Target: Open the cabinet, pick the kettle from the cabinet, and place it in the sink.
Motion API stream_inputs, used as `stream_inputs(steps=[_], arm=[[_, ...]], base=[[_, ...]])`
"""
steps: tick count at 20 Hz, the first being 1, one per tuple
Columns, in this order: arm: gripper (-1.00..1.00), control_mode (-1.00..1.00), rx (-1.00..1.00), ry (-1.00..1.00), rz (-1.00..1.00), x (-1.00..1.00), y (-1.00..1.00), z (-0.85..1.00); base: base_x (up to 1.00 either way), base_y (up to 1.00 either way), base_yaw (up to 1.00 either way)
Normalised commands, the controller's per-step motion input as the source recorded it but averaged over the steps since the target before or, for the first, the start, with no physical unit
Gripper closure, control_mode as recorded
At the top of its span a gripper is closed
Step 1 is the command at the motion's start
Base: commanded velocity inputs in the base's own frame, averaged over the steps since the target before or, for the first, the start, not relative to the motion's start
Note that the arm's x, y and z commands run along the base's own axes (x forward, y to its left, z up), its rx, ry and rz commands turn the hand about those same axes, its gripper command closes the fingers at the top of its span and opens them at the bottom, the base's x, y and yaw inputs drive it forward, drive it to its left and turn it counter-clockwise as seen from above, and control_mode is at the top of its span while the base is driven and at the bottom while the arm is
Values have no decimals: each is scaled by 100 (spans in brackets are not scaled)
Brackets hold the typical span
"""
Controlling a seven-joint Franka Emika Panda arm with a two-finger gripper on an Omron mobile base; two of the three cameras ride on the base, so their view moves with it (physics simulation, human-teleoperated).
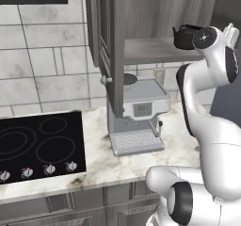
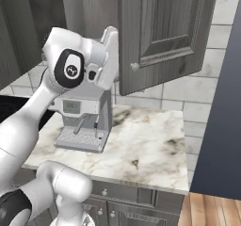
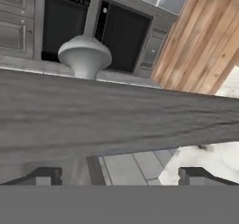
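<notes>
The cabinet (image 1: 155,51) stands open, and the black kettle (image 1: 185,36) sits on its inner shelf, partly behind my arm. The right door (image 2: 164,32) is swung out over the counter, its round knob (image 2: 135,66) facing the room. My gripper (image 3: 121,177) is open, with nothing between its fingertips (image 3: 44,176). In the hand view it sits just under the door's edge (image 3: 116,111), close to the knob (image 3: 84,55). My white hand (image 2: 109,55) hovers beside the door's inner edge, to the right of the kettle. The sink is out of view.
A boxy silver coffee machine (image 1: 136,112) stands on the marble counter (image 2: 141,140) below the cabinet. The left door (image 1: 115,55) juts out above it. A black cooktop (image 1: 37,145) lies at the left, and a dark panel (image 2: 221,126) stands at the right.
</notes>
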Motion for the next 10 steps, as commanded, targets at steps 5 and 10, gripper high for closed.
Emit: stream_inputs(steps=[5, 10], arm=[[-100, -100, 10, -2, -10, -29, -28, 0], [-100, -100, 8, -6, -11, -43, -33, 0]], base=[[0, 0, 0], [0, 0, 0]])
